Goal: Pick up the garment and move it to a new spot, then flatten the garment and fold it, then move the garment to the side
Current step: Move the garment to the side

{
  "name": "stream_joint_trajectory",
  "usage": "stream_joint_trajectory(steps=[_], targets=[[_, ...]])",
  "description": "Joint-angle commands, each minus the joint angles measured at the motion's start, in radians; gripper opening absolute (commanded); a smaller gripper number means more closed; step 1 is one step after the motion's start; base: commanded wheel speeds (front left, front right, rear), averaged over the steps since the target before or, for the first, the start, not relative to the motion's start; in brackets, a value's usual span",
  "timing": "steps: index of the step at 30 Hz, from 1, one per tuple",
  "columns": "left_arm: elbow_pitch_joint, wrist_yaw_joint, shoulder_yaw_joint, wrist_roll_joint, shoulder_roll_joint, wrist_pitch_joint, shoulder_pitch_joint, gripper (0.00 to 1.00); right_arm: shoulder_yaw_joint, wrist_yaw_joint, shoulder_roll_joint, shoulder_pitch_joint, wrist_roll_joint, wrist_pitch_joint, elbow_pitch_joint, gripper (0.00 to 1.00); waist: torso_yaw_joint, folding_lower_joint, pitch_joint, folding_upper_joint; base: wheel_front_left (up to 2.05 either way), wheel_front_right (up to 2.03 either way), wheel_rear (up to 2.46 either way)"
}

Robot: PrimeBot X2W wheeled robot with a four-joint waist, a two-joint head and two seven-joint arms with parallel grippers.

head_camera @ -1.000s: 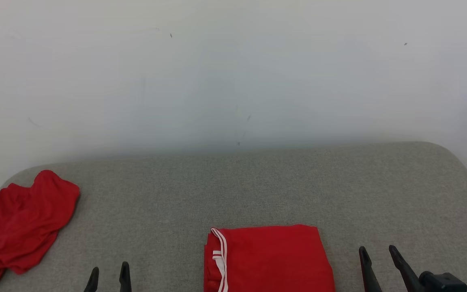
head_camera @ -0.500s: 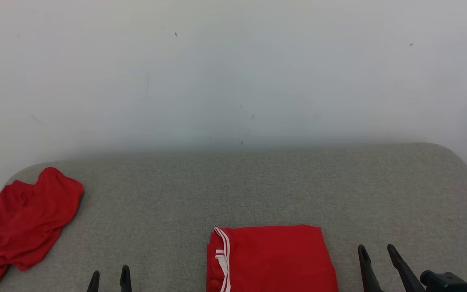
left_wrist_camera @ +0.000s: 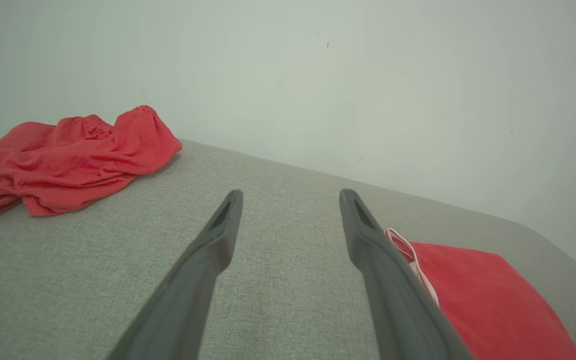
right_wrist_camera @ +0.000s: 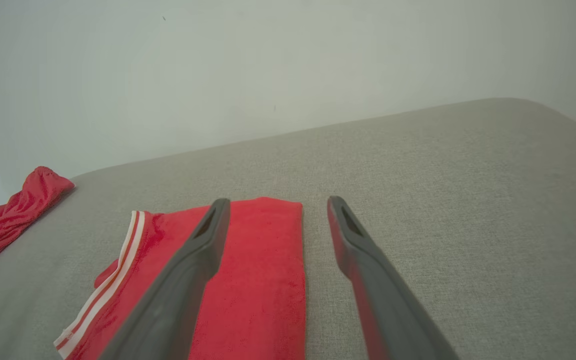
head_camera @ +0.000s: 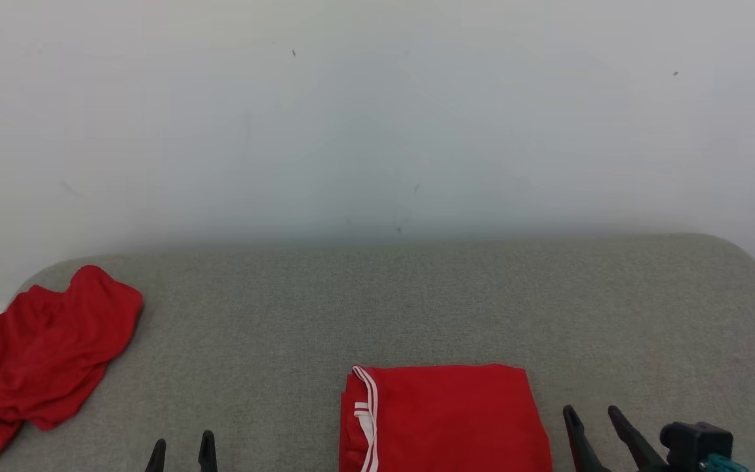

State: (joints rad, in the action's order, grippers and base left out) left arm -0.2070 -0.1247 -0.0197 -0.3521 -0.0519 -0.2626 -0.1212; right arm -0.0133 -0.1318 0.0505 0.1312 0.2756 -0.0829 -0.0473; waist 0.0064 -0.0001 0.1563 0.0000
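Folded red garment point(head_camera: 446, 419) lies squared, seemingly awaiting its move aside. Left jaws and right jaws flank it, wide, empty.

The folded garment point(head_camera: 446, 419) point(left_wrist_camera: 488, 295) point(right_wrist_camera: 268, 280) is bright red, laid flat as a neat, roughly square packet with straight far and right edges. Its left edge carries a white striped trim point(head_camera: 369, 419), where the layers bunch slightly. It lies on the grey fabric desk point(head_camera: 417, 301) at the near edge, a little right of centre, its near part cut off by the head view's bottom edge. A crumpled garment point(head_camera: 46, 357) point(left_wrist_camera: 68, 160) point(right_wrist_camera: 13, 215), plain red and wrinkled, lies in a loose heap at the desk's far left corner, well apart from the folded one.
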Motion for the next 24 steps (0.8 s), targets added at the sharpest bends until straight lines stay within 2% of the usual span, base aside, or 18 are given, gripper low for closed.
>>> stream_joint_trajectory(steps=[1,8,12,17,24], targets=[[-0.003,-0.007,-0.003,0.006,0.002,-0.003,-0.008,1.0,-0.002,0.002,-0.002,-0.025,0.018,-0.075,-0.006,1.0,0.008,0.0001,-0.001,0.0,0.0,0.0,0.0],[-0.002,-0.005,-0.023,0.012,0.002,-0.003,0.006,1.0,0.054,0.002,0.0,-0.123,-0.045,-0.522,-0.042,1.0,0.035,0.0001,-0.014,0.0,0.0,0.0,0.0],[-0.007,-0.006,-0.036,0.012,0.001,-0.003,0.018,1.0,0.11,0.002,-0.001,-0.2,-0.093,-0.692,-0.09,1.0,0.06,0.0001,-0.027,0.0,0.0,0.0,0.0],[-0.015,-0.005,-0.073,0.003,-0.003,-0.003,0.033,1.0,0.145,0.002,-0.001,-0.278,-0.127,-0.771,-0.205,1.0,0.101,0.0001,-0.047,0.0,0.0,0.0,0.0],[-0.027,-0.005,-0.115,-0.007,-0.018,-0.003,0.053,1.0,0.156,0.002,-0.001,-0.347,-0.129,-0.766,-0.346,1.0,0.147,0.0001,-0.069,0.0,0.0,0.0,0.0]])
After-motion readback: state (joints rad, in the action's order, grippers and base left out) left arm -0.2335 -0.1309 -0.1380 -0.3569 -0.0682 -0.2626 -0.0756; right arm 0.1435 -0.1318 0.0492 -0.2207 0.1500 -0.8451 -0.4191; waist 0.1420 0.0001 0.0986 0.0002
